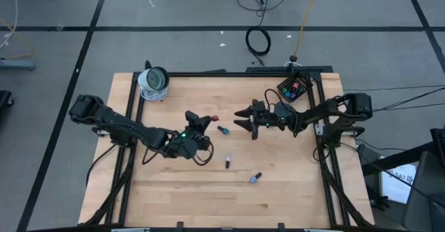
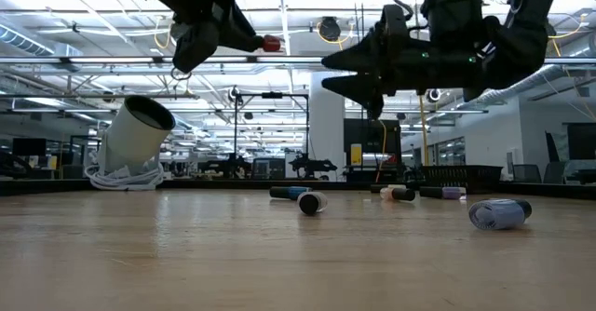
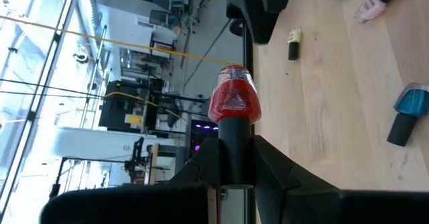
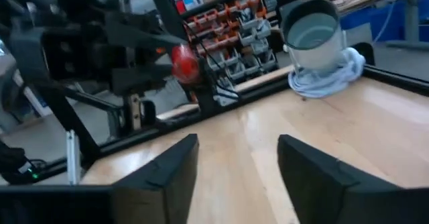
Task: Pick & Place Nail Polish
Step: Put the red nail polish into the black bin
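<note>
My left gripper is above the table's middle, shut on a red nail polish bottle that sticks out toward my right gripper. The right gripper is open and level, a short way to the right of the red bottle, with nothing between its fingers. A blue bottle, a dark-capped one and a lavender one lie on their sides on the wood. In the low view both grippers hang well above the tabletop. My left gripper pinches the red bottle's dark cap between its two fingers. The fingers come in roughly level from the table's left and lie along the bottle. The red glass body sticks out past the fingertips. The bottle is lifted clear of the table.
A small black box with bottles in it stands at the table's far right corner. A white cylinder on a coiled white cable sits at the far left. A black frame edges the table.
</note>
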Robot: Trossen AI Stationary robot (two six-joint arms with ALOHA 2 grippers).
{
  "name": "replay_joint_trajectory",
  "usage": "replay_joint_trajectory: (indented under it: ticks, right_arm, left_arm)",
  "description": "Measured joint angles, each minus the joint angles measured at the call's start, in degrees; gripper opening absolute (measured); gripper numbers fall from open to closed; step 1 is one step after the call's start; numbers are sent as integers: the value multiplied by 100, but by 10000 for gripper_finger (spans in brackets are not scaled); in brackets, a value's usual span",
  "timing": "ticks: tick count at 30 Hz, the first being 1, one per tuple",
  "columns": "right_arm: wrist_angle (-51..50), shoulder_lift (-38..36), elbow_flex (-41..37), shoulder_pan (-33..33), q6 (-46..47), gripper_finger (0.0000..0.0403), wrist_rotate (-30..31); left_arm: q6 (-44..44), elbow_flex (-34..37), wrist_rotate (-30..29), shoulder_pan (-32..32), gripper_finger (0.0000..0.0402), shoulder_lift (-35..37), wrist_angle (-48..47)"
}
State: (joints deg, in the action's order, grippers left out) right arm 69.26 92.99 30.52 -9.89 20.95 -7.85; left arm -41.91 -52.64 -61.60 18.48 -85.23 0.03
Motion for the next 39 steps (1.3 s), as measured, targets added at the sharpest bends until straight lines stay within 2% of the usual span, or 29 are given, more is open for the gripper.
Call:
replay_joint_trajectory:
  ticks: [5,9,16,19,22,31,39]
  right_arm:
    - [-3,159,337,140,237,251,-382]
    - [-31,358,636,248,387,271,-444]
    - [-74,361,888,262,396,268,-462]
    - [-46,348,1004,271,549,263,-736]
    - [-149,345,1129,349,557,261,-744]
    - [-890,348,1599,536,204,261,-746]
    - [-868,345,1618,547,195,260,-718]
  left_arm:
    - [27,0,4,25,37,0,13]
    - [22,0,148,85,37,0,59]
    - [-109,2,160,224,37,0,261]
    - [-111,2,164,227,37,0,347]
    - [-111,2,190,226,37,0,361]
    - [-513,2,616,136,37,2,724]
    - [-741,2,1006,16,37,-10,1109]
